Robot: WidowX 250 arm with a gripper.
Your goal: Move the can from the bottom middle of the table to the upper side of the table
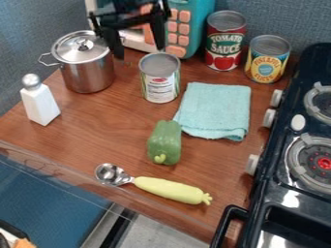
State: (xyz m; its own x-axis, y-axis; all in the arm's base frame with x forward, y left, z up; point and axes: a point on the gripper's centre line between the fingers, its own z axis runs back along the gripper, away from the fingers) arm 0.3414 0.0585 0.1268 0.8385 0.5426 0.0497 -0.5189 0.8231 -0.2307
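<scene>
Silver-topped, the pale-labelled can (160, 81) stands upright on the upper part of the wooden table (97, 131), between the steel pot (88, 70) and the folded blue-green cloth (215, 110). Near the view's top edge, by the teal toy microwave (197, 24), is the black hand (139, 52), its two fingers spread wide and nothing between them, the tips close to the can's rim in the view. With the can on the upper side and the hand open, I'd judge the reach still under way. Next calls for a move left and down onto the steel pot, fingers kept wide so they go to either side of the pot's lid (82, 46). The green pepper (164, 142) and the spoon (152, 185) lie lower down, well out of the way.
</scene>
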